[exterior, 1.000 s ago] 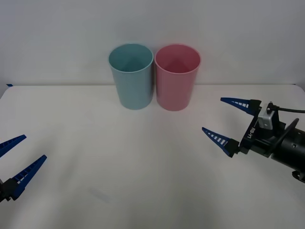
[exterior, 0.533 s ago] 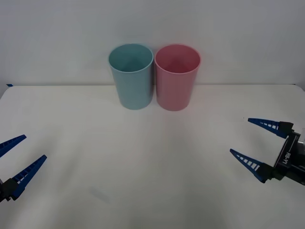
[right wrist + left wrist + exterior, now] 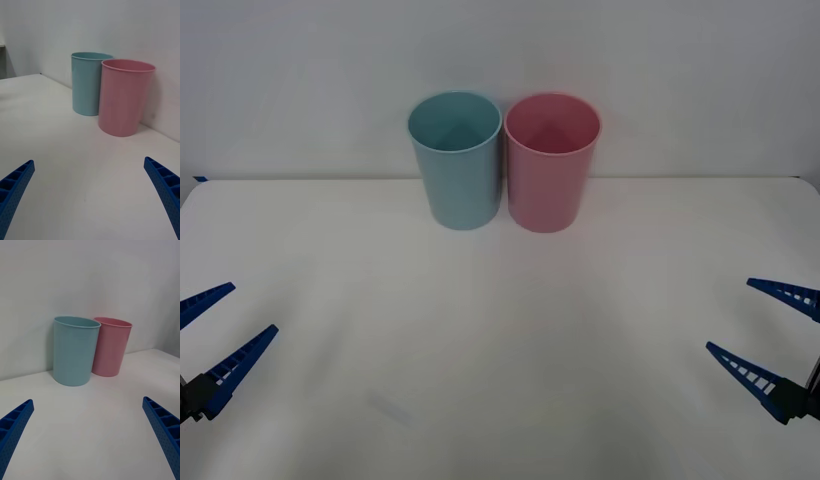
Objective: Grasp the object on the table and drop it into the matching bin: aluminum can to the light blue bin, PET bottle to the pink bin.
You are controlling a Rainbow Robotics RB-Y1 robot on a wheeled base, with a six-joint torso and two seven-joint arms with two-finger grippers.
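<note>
The light blue bin [image 3: 458,165] and the pink bin [image 3: 550,170] stand upright side by side at the back of the white table [image 3: 500,330], their rims touching or nearly so. The aluminum can is out of view, and so is any PET bottle. My left gripper [image 3: 252,308] hangs open and empty at the near left edge. At the near right edge my right gripper [image 3: 729,315] is open and empty too. The right wrist view has the light blue bin [image 3: 88,84] and the pink bin [image 3: 125,99] beyond my open right gripper [image 3: 89,160]. Both show again past my open left gripper [image 3: 88,400].
A plain pale wall rises right behind the bins. Bare white table stretches between the two grippers and in front of the bins.
My right gripper has pulled back to the right and toward the table's near edge, staying open. The left gripper and both bins have not moved.
</note>
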